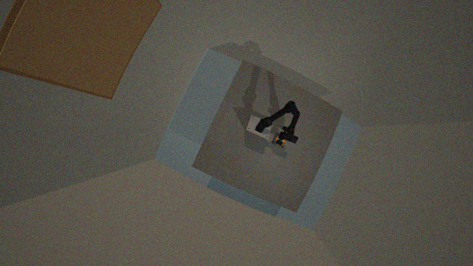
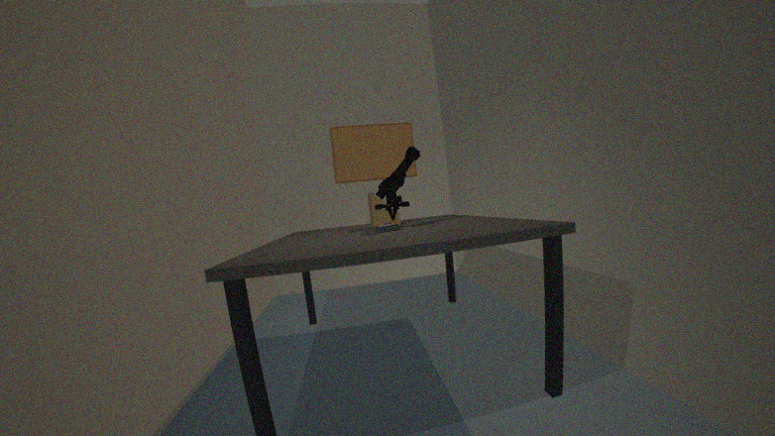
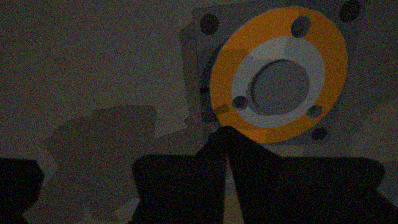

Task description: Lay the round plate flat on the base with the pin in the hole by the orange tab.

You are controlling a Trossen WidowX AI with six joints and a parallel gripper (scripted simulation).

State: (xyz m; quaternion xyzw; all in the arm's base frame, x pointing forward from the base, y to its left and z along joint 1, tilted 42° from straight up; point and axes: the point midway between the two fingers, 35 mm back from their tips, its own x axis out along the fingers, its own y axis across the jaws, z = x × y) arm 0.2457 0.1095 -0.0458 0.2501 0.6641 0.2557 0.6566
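Dim table (image 2: 433, 233); plate (image 3: 320, 107) tab (image 3: 221, 109) points left, beside shut tool (image 3: 227, 131).

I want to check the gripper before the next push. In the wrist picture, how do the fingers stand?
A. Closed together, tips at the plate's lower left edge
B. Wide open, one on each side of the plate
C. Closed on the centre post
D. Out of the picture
A: the dark fingers meet in one point at the lower left rim of the orange plate, holding nothing.

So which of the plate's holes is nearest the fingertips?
The hole at the plate's lower left, just above the shut gripper, beside the dark notch on the orange rim. The other holes, at top and lower right, sit farther off.
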